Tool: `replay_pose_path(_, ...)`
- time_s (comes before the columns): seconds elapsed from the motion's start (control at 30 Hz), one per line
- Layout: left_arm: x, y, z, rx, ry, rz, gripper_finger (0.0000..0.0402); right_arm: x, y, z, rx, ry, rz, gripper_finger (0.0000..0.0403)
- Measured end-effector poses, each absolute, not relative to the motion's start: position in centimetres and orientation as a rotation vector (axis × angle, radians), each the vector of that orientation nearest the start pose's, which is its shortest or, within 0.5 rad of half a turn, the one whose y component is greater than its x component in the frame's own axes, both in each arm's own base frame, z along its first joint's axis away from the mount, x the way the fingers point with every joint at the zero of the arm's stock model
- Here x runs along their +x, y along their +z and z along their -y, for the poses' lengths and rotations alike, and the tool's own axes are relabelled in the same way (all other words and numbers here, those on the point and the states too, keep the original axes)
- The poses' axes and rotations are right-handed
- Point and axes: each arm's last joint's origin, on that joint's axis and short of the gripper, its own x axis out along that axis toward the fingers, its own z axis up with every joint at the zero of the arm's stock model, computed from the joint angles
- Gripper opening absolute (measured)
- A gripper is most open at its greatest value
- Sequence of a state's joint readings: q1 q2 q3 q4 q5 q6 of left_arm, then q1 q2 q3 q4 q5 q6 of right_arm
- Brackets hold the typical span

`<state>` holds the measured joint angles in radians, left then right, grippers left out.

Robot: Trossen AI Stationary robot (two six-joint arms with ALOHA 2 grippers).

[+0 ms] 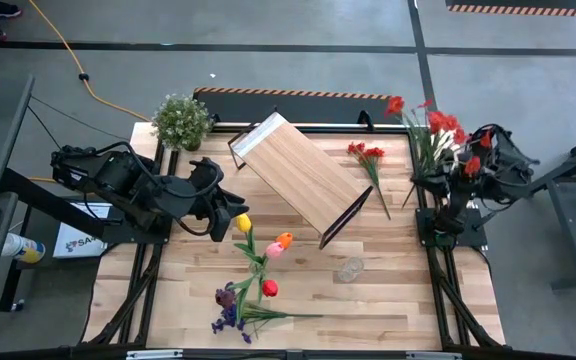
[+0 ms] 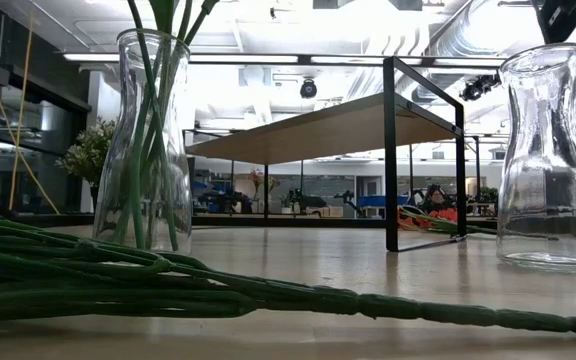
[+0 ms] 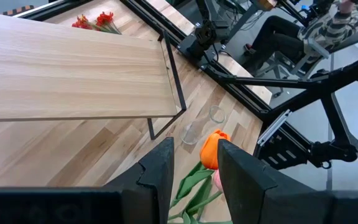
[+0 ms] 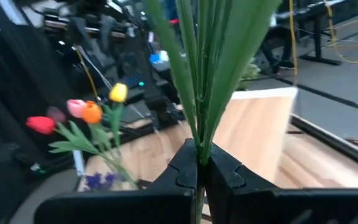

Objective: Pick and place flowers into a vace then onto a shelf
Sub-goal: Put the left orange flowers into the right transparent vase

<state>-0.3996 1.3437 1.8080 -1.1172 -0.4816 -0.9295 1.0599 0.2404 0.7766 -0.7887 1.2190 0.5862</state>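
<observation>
The right gripper (image 4: 199,167) was held at the counter's (image 1: 388,290) right edge, its fingers pressed together on the green stems of a red flower bunch (image 1: 448,135), whose blossoms showed above that arm in the overhead view. The left gripper (image 3: 194,163) hovered over the counter's left-centre, fingers parted with nothing between them, an orange tulip (image 3: 213,148) standing just beyond its tips. The shelf (image 1: 298,175) stood diagonally across the counter's middle. One glass vase (image 2: 148,140) held several green stems upright, with yellow, orange, pink and red tulips (image 1: 268,250) showing at that spot from above. A second glass vase (image 2: 553,150) stood empty, apart from the first. A small red spray (image 1: 366,152) lay right of the shelf; purple flowers (image 1: 230,312) lay near the front edge. A potted plant (image 1: 181,120) stood at the back left corner.
</observation>
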Motion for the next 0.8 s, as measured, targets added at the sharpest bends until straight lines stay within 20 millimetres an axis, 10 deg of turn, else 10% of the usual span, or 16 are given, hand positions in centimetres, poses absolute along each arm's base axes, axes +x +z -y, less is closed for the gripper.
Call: replay_pose_path(0.8, 21.4, 46.7, 7.6, -0.634, 0.344, -0.497, 0.0156, 6.7, 28.3, -7.0, 0.452, 0.067, 0.247, 0.0001)
